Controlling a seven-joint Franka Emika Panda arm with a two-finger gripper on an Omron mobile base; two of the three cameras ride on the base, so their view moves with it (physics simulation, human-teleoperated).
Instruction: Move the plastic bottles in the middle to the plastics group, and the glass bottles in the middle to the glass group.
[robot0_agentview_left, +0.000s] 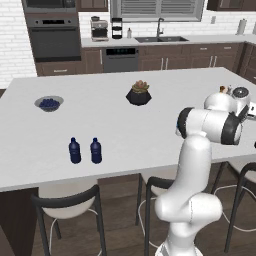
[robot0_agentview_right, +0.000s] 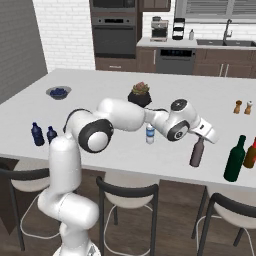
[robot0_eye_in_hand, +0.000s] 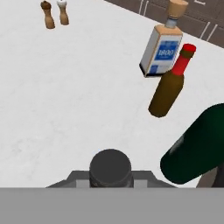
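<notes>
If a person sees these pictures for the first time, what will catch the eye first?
First, the white robot arm stretched over the white island counter, its end effector shut on the neck of a slim dark brown glass bottle near the counter's front edge. To the right stands a tall dark green bottle. Far left stand two small dark blue bottles.

Blue bottles (two) beside, not touching.

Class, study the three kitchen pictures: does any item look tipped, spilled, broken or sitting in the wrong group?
Nothing is tipped, spilled or broken. One misfit: the small clear plastic water bottle stands alone mid-counter, apart from the two dark blue bottles.
</notes>
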